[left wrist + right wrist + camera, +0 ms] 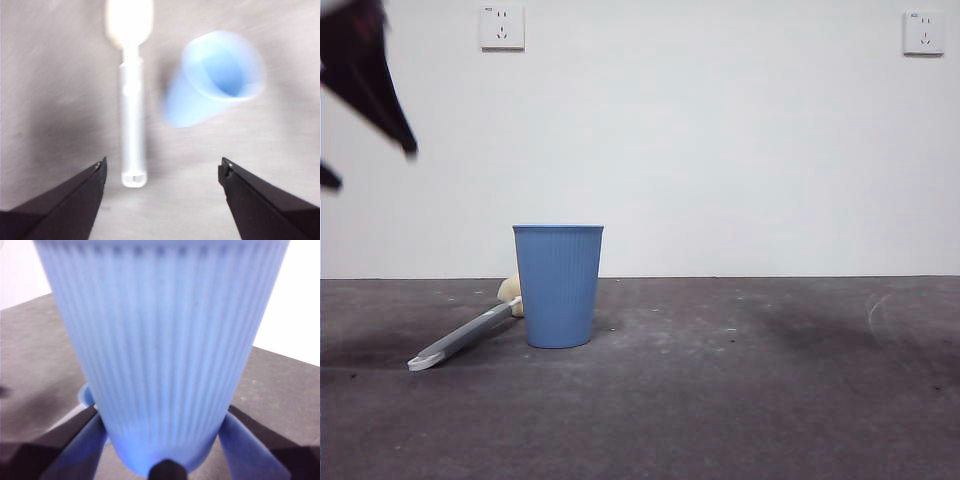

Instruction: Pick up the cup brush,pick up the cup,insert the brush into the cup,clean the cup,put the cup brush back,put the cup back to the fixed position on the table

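- Left gripper (162, 167) hung above the table (770, 400) w/ jaws spread wide, nothing in them. The front view showed only a dark arm tip high at one side, prob. this one.
- Cup brush (133, 125) lay flat below it, handle running away from the jaws, looped end nearest, sponge head at the far end. From the front, its head sat partly hidden behind a second blue tumbler (558, 285), which stood upright just beside the brush, maybe touching.
- Right gripper (162, 415) had the cup (160, 355) clamped low near its base, a jaw on each side, cup roughly upright. It was out of the front view.
- Step in hand, I'd say: putting the cup back on the table, the brush already laid back.
- To do it well: the brush and the other tumbler lay close together, so set the cup down clear of them. Keep the cup upright, and open the jaws only once its base rests on the table.
- Move the left gripper off, away from the sponge end, as that end sat close to the tumbler and a wide jaw could knock it over.
- Come down slowly; the cup was held low near its base, so the tips need to get right down.
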Motion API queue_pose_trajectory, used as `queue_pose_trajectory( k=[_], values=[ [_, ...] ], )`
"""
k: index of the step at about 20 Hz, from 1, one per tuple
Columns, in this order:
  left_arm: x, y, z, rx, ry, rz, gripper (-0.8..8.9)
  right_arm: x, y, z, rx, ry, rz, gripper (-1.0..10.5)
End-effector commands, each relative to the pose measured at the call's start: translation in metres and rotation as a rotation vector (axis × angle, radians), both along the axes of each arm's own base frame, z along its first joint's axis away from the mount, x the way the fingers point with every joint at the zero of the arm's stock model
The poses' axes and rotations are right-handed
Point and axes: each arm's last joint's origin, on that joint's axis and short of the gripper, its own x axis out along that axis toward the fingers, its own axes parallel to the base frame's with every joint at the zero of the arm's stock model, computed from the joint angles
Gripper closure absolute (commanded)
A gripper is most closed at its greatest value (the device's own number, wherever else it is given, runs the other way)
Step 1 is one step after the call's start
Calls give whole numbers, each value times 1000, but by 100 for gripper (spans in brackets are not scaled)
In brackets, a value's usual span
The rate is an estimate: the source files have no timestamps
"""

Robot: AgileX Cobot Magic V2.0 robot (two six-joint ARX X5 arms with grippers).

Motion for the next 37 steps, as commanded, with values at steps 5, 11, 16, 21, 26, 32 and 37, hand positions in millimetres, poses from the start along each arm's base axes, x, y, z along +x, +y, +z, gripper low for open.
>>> queue_pose_trajectory(
  k=[5, 11, 16, 21, 26, 32, 37],
  values=[
    [-68, 17, 21, -42, -84, -58, 436, 59, 1, -84, 18, 55, 12, 959],
    [-94, 24, 15, 10, -37, -82, 436, 117, 9, -151, 42, 126, 21, 959],
    [-94, 24, 14, 30, -37, -94, 436, 136, 13, -194, 28, 174, 16, 959],
    [-94, 24, 14, 30, -35, -95, 436, 147, 8, -215, 33, 174, -6, 959],
    [-94, 24, 14, 35, -35, -89, 436, 154, 4, -225, 43, 177, 1, 959],
    [-93, 24, 13, 39, -29, -91, 436, 158, 7, -234, 42, 202, 16, 959],
    [-90, 23, 12, 45, -15, -94, 436, 154, 7, -246, 35, 293, 35, 951]
  ],
)
